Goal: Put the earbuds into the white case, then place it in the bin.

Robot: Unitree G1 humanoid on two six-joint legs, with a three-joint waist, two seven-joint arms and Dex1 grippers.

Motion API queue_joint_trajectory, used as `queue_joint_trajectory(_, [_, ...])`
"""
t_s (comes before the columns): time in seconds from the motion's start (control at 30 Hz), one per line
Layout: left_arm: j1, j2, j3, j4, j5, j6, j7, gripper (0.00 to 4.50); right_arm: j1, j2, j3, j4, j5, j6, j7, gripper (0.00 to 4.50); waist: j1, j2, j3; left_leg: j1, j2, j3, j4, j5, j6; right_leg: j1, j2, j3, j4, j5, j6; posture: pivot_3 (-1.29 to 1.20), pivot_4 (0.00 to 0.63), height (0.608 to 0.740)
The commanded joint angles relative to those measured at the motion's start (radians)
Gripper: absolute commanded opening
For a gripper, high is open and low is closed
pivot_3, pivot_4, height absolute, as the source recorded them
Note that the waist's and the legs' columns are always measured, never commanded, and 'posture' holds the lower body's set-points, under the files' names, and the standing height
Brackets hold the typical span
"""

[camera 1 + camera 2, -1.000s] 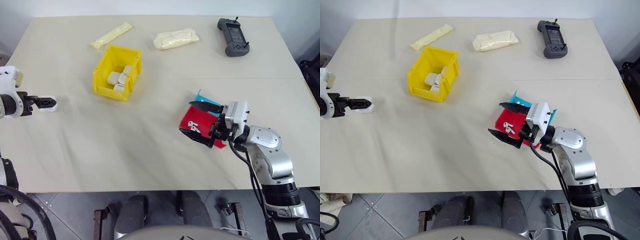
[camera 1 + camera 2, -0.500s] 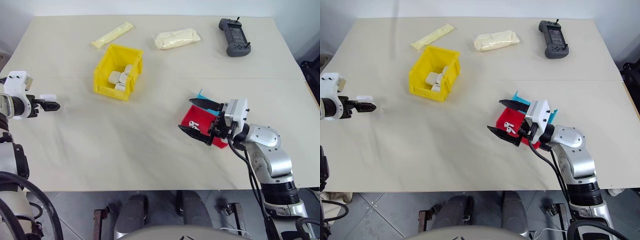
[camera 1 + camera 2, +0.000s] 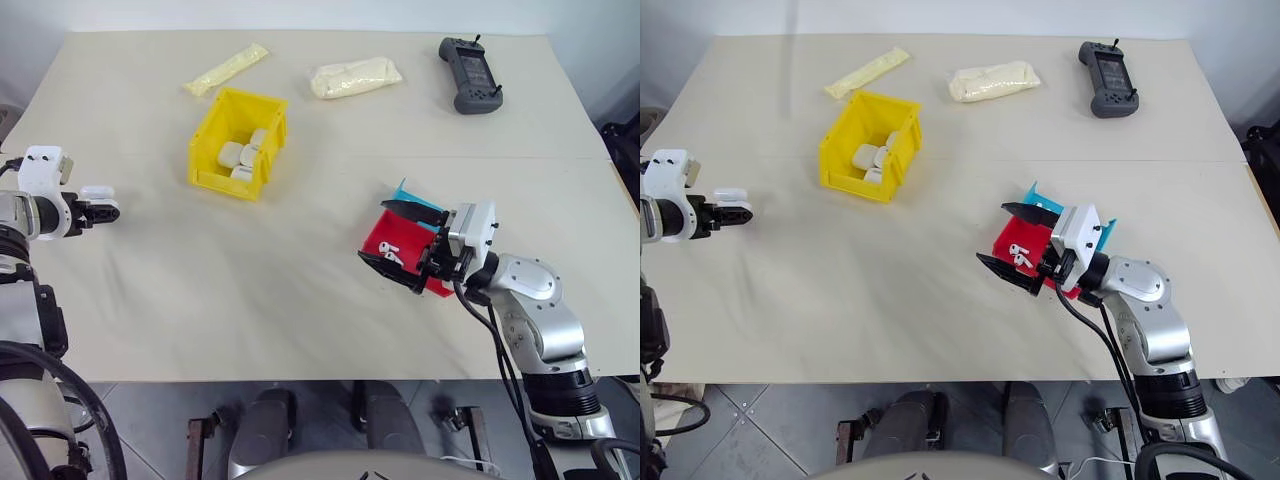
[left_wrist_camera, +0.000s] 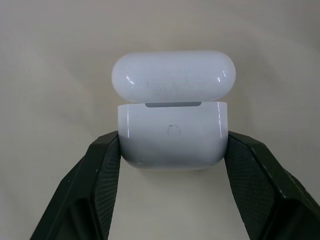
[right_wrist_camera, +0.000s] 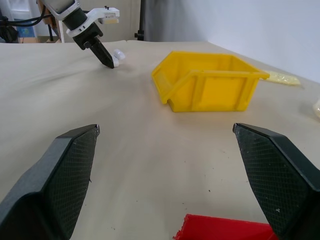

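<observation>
We see the table [image 3: 300,300] evenly and brightly lit from overhead, with short, soft shadows beside the yellow bin [image 3: 237,145]. In the left wrist view, small glare spots mark the glossy white case [image 4: 172,130], while the dark fingers [image 4: 92,195] nearest the lens are blurred. The head views stay sharp throughout.

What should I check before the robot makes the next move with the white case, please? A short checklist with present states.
1. Left gripper jaws closed on the white case: ok.
2. Case lid open for loading: ok.
3. Earbuds inside the case: not ok, they lie in the red tray.
4. Right gripper jaws open above the tray: ok.
5. Bin has free room: cannot tell, white items already lie inside.
</observation>
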Motion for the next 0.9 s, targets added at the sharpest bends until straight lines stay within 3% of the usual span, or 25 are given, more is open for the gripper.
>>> queue_joint_trajectory(0.03, [0.011, 0.020, 0.030, 0.001, 0.004, -0.023, -0.006, 2.75, 0.007, -0.002, -0.016, -0.044, 0.009, -0.015, -0.003, 4.50, 0.000, 0.000, 0.000, 0.000, 0.000, 0.000, 0.000, 0.000, 0.000, 0.000, 0.000, 0.000, 0.000, 0.000, 0.000, 0.00, 0.150, 0.740])
queue_joint_trajectory(0.17, [0.062, 0.039, 0.102, -0.053, -0.053, -0.089, -0.071, 2.75, 0.011, -0.002, -0.011, -0.044, 0.009, -0.014, 0.000, 4.50, -0.001, 0.000, 0.000, 0.000, 0.000, 0.000, 0.000, 0.000, 0.000, 0.000, 0.000, 0.000, 0.000, 0.000, 0.000, 0.00, 0.150, 0.740])
queue_joint_trajectory(0.27, [0.216, 0.065, 0.242, -0.249, -0.191, -0.169, -0.229, 2.75, 0.015, -0.006, -0.005, -0.044, 0.011, -0.006, 0.008, 4.50, -0.006, 0.000, 0.000, 0.000, 0.001, 0.002, 0.000, -0.001, 0.000, -0.001, 0.000, 0.000, 0.001, 0.000, 0.000, 0.00, 0.150, 0.740])
queue_joint_trajectory(0.37, [0.472, 0.036, 0.460, -0.558, -0.367, -0.269, -0.355, 2.75, 0.016, -0.013, -0.002, -0.039, 0.016, 0.001, 0.023, 4.50, -0.017, 0.000, 0.000, 0.000, 0.006, 0.003, 0.002, -0.003, -0.001, -0.002, -0.001, -0.003, 0.001, 0.000, 0.000, 0.00, 0.150, 0.740])
queue_joint_trajectory(0.43, [0.672, -0.034, 0.606, -0.821, -0.477, -0.292, -0.381, 2.75, 0.005, -0.018, 0.003, -0.028, 0.020, 0.007, 0.037, 4.50, -0.026, 0.000, 0.000, 0.000, 0.010, 0.003, 0.003, -0.004, 0.000, -0.001, -0.002, -0.003, 0.001, 0.000, -0.001, 0.00, 0.150, 0.740])
queue_joint_trajectory(0.5, [0.802, -0.115, 0.665, -1.029, -0.522, -0.357, -0.363, 2.75, -0.007, -0.024, 0.003, -0.016, 0.022, 0.010, 0.049, 4.50, -0.025, 0.001, 0.000, 0.002, 0.010, 0.005, 0.003, -0.006, 0.001, -0.001, -0.002, -0.002, 0.000, 0.000, -0.001, 0.00, 0.150, 0.740])
queue_joint_trajectory(0.7, [0.981, -0.347, 0.565, -1.462, -0.595, -0.419, -0.289, 2.75, -0.024, -0.076, -0.018, 0.023, 0.000, -0.005, 0.092, 4.50, 0.005, 0.000, 0.000, 0.003, 0.011, 0.006, 0.005, -0.007, 0.001, 0.003, -0.002, -0.003, -0.002, 0.000, -0.001, 0.00, 0.150, 0.740])
queue_joint_trajectory(0.9, [1.042, -0.518, 0.339, -1.532, -0.523, -0.558, -0.295, 2.75, 0.046, -0.149, -0.120, -0.021, 0.011, 0.012, 0.060, 4.50, 0.005, 0.001, 0.000, 0.004, 0.010, 0.007, 0.005, -0.007, 0.002, 0.004, -0.001, -0.003, -0.004, 0.000, -0.001, 0.00, 0.150, 0.740])
